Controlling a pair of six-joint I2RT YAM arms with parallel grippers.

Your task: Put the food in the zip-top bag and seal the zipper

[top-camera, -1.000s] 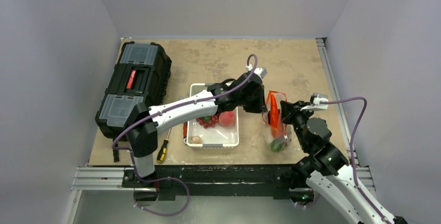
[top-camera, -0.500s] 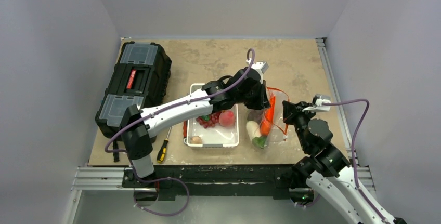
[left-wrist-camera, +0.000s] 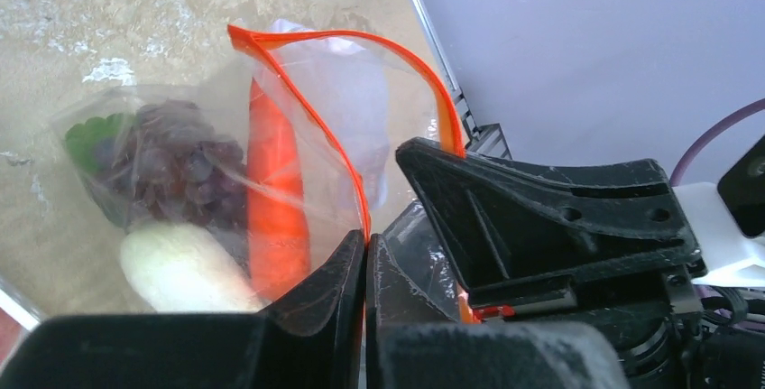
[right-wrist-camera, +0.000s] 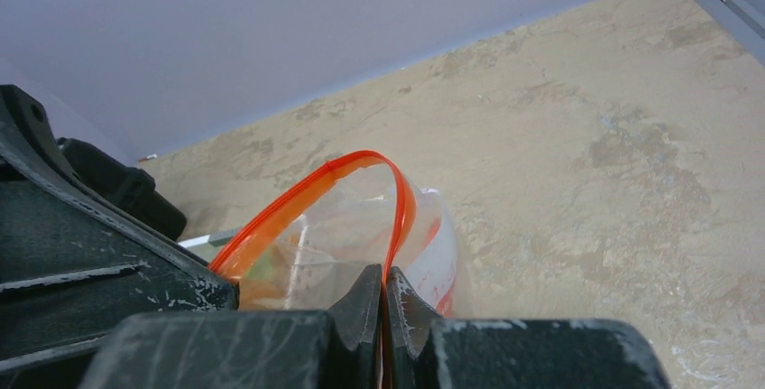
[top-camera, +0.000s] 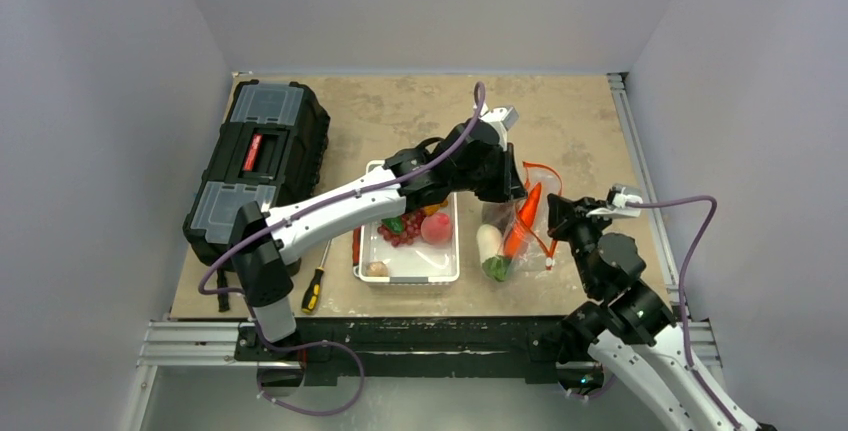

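The clear zip-top bag lies right of the tray, holding an orange carrot, dark grapes, a white radish and something green. Its red-orange zipper arches open at the mouth. My left gripper is shut on the near-left lip of the zipper, and in the top view the left gripper sits at the bag's far end. My right gripper is shut on the opposite lip of the zipper, and from above the right gripper shows at the bag's right side.
The white tray holds reddish grapes, a pink peach and other small food. A black toolbox stands at the left. A yellow-handled screwdriver lies near the front edge. A metal rail runs along the right.
My left gripper has closed on the zipper lip and shifted back and right. The bag's mouth has spread apart and its food now lies toward the front-left. The right gripper moved slightly right.
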